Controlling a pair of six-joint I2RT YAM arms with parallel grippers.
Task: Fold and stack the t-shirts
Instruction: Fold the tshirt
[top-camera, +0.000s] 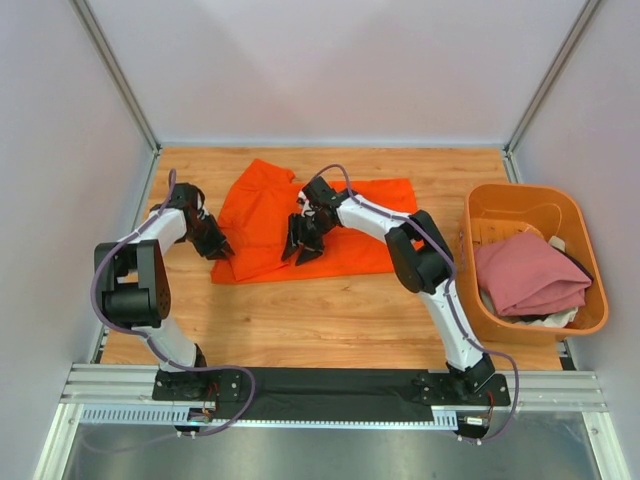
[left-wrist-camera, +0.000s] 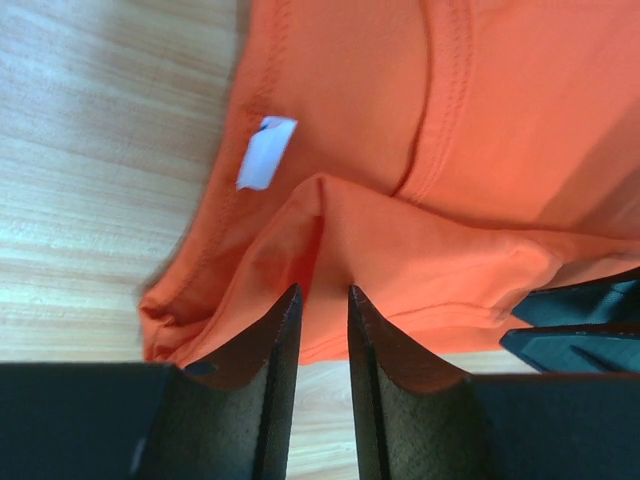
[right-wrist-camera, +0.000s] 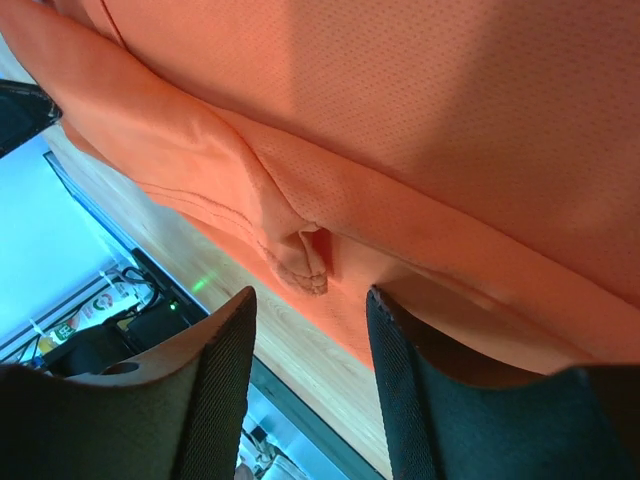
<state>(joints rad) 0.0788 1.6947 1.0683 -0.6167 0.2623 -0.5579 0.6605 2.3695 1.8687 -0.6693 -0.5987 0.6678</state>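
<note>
1. The orange t-shirt (top-camera: 262, 215) lies rumpled on the surface (top-camera: 330, 310), toward 12 o'clock from its middle.
2. The left end effector (top-camera: 222, 248) is at the shirt's 8 o'clock corner. Its jaws are a narrow slit apart astride a raised fold; I cannot tell whether they pinch it.
3. The right end effector (top-camera: 303, 250) is at the 6 o'clock hem, jaws wide, gripping nothing.
4. The pink t-shirt (top-camera: 525, 272) lies in the tub (top-camera: 500, 195) at 3 o'clock.

table (top-camera: 330, 310) free near t-shirt (top-camera: 262, 210), tub (top-camera: 520, 190) at right
</note>
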